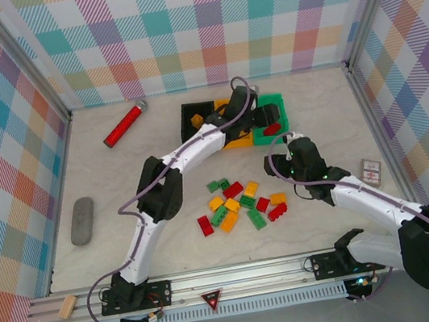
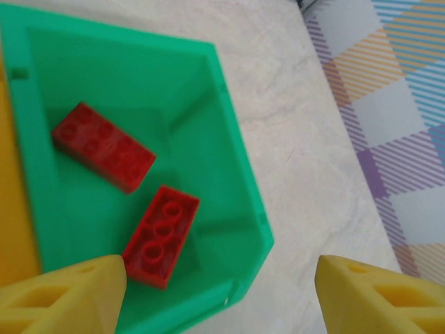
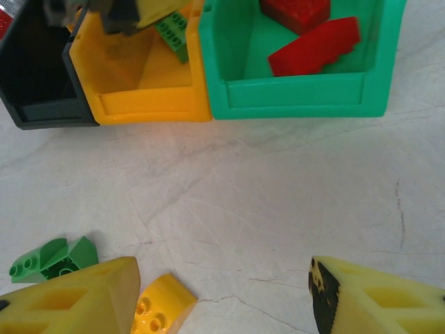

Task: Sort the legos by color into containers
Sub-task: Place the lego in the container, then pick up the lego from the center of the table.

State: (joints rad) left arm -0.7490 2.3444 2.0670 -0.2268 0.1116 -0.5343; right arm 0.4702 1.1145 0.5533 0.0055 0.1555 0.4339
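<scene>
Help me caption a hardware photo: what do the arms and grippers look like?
Both the left arm and right arm are white links with black joint housings, each trailing a lilac-grey cable. The left gripper and right gripper have yellow wedge-shaped fingers; one right finger has a black inner patch.

Probably a robotics lab cell. Plaid cloth walls [image 1: 201,24] on a metal frame [image 1: 18,61] enclose a marble-look table [image 1: 103,179]. Two arms [image 1: 159,194] are bolted to a rail [image 1: 249,274] at its edge.

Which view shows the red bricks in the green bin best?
Left wrist: both red bricks lie close and nearly whole in the green bin. Right wrist crops one at the edge; top external shows a small red patch.
</scene>
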